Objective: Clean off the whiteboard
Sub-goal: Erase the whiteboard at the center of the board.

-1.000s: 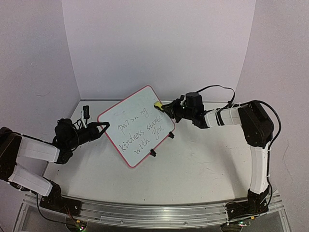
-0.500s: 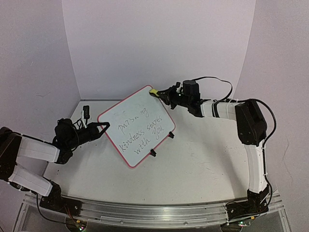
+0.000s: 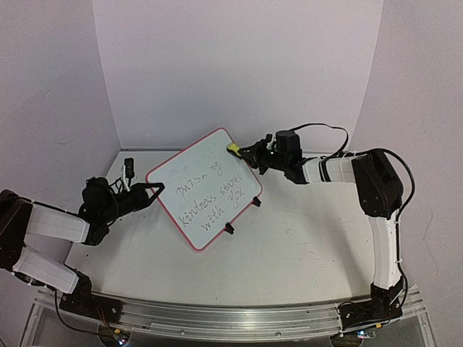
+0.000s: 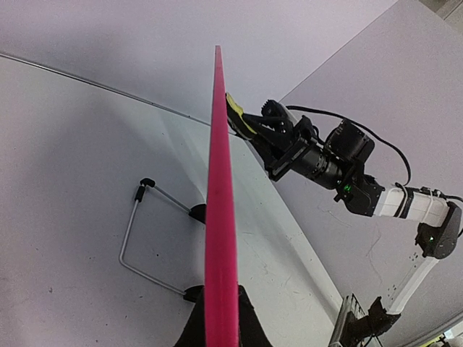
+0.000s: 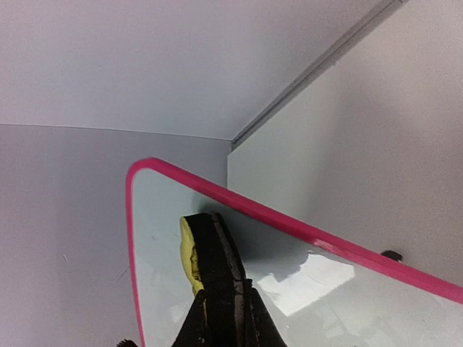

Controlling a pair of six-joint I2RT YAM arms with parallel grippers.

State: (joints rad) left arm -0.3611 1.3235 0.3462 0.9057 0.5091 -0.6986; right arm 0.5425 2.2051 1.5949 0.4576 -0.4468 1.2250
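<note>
Pink-framed whiteboard [image 3: 205, 186], one, clamped by left fingers [image 4: 195, 334]; right fingers [image 5: 230, 303] pinch one yellow block [image 5: 191, 256] against it.

The whiteboard [image 5: 304, 289] has a smooth, glossy white face that throws back light. Its pink-red frame [image 4: 219, 217] looks like smooth plastic, and the thin wire stand [image 4: 129, 225] behind it looks like bare metal. The block [image 5: 189, 249] pairs a soft, crumpled yellow layer with a matt black one, and the surface [image 3: 304, 238] is matt white with faint scuffs.
</note>
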